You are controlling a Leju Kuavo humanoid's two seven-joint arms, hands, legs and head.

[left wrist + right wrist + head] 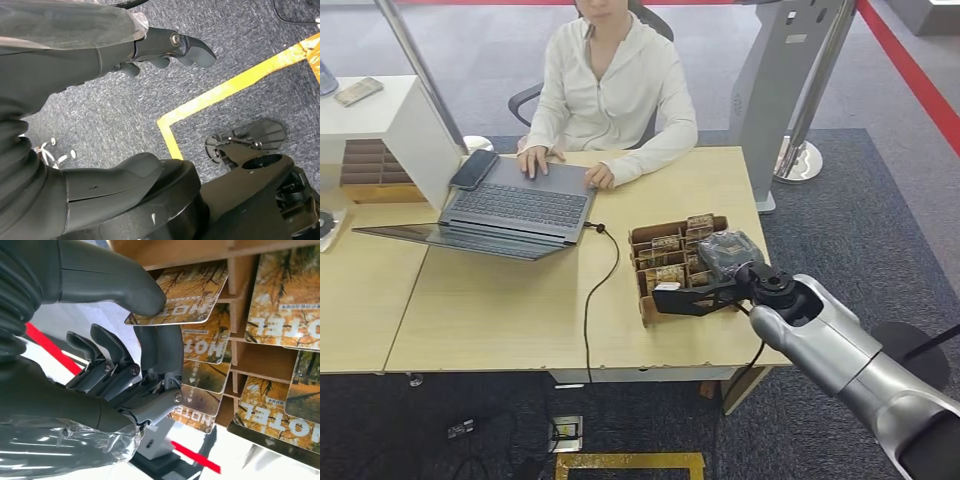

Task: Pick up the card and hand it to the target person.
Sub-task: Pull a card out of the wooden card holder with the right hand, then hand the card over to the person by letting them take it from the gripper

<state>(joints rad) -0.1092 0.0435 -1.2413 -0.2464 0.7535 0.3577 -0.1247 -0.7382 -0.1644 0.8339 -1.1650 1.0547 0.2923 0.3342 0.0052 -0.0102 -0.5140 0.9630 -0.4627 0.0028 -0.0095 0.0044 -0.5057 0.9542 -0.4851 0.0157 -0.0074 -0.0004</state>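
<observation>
Over the wooden desk [509, 310], the right hand [151, 340] pinches a hotel card [185, 295] at the card organizer [646, 240], so lifting it clear toward the seated person [610, 85] likely comes next; the left hand [166, 47] hangs empty, fingers loosely apart.

Wooden desk [501, 310] bears laptop [518, 208], card rack [649, 262].

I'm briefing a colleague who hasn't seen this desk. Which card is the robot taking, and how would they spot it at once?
On the wooden desk, right of the laptop, stands a slotted wooden card rack full of autumn-leaf hotel cards. The right hand reaches into it. The card to find is the one pinched between the thumb and a finger; its neighbours lie untouched in their slots.
</observation>
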